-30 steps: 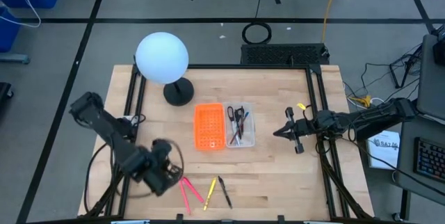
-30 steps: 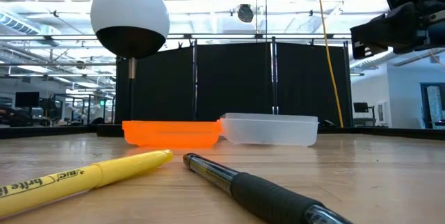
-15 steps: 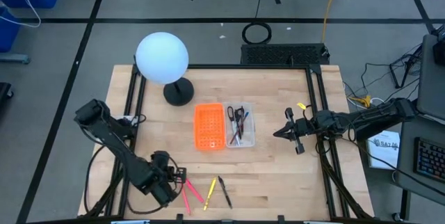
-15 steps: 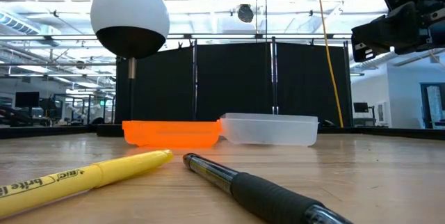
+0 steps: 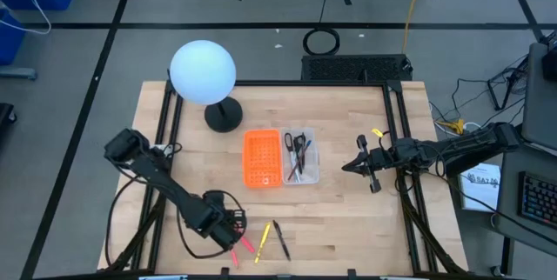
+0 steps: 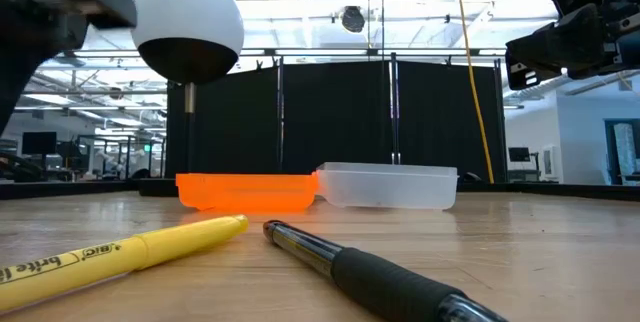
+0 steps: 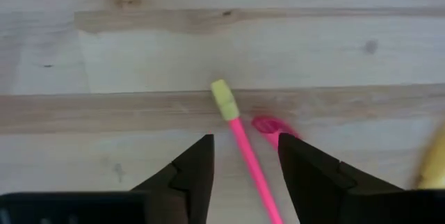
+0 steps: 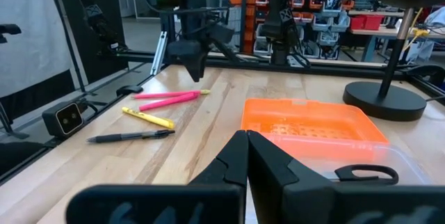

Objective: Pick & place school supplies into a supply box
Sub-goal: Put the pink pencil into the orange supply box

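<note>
Two pink pens point(image 5: 243, 243) lie near the table's front edge, with a yellow pen point(image 5: 263, 243) and a dark pen point(image 5: 281, 239) to their right. My left gripper point(image 5: 235, 231) hovers open over the pink pens. In the left wrist view its fingers point(image 7: 201, 156) stand on either side of one pink pen point(image 7: 245, 147) without touching it. The clear supply box point(image 5: 301, 157) at mid-table holds scissors point(image 5: 298, 143) and pens. My right gripper point(image 5: 352, 166) waits shut to the box's right, above the table.
An orange perforated tray point(image 5: 261, 158) sits against the supply box's left side. A lamp with a white globe point(image 5: 203, 72) and a dark base point(image 5: 224, 116) stands at the far left. Bare wood lies between the trays and the pens.
My left gripper has moved toward the table's right edge and down, ending over the pink pens. The left arm has come into the low view at the upper left. The pens and trays have stayed in place.
</note>
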